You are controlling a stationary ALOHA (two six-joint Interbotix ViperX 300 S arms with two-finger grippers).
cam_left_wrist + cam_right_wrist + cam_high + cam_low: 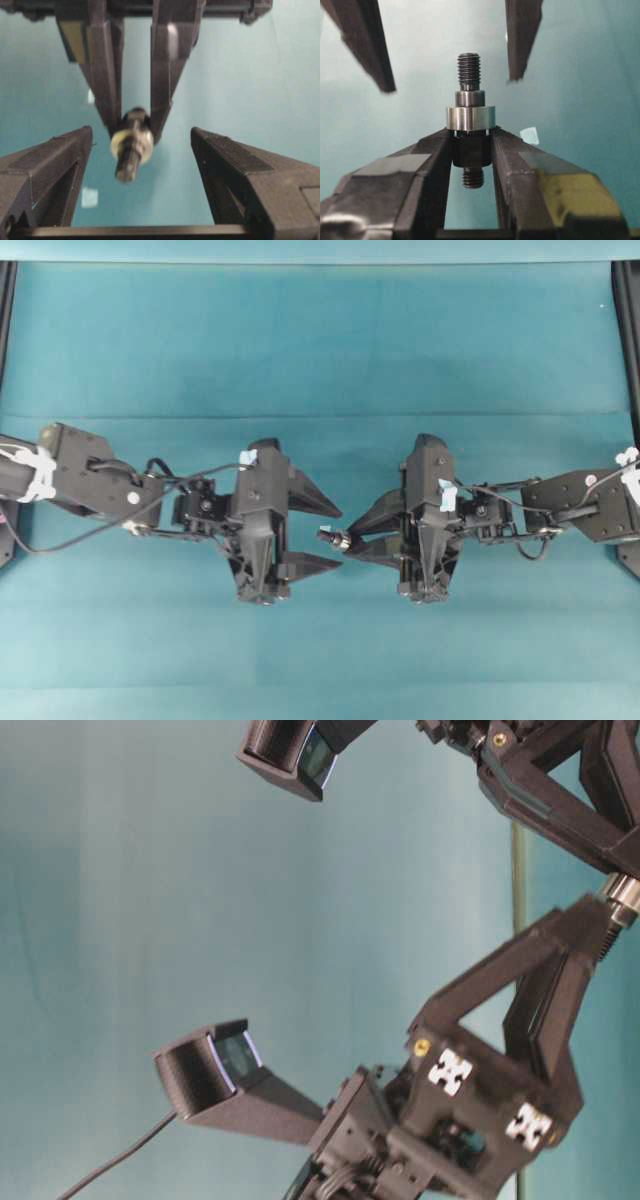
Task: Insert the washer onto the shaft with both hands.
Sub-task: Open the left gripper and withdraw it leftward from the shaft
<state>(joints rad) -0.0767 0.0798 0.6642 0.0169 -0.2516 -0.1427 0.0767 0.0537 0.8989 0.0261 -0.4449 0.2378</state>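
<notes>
The washer (470, 118) sits on the shaft (469, 75), seated against the collar with the threaded tip poking out beyond it, so the insertion looks done. The right pincer (470, 150) is clamped on the shaft's thick lower body, just under the washer, holding it level in the air above the tabletop (320, 340) with the tip pointing at the other arm; gripping low leaves the free end bare for threading. The left pincer (142, 165) stands wide apart and empty, its fingers (45, 170) flanking the shaft's tip without touching it, which I judge to be a release after pushing the ring home.
</notes>
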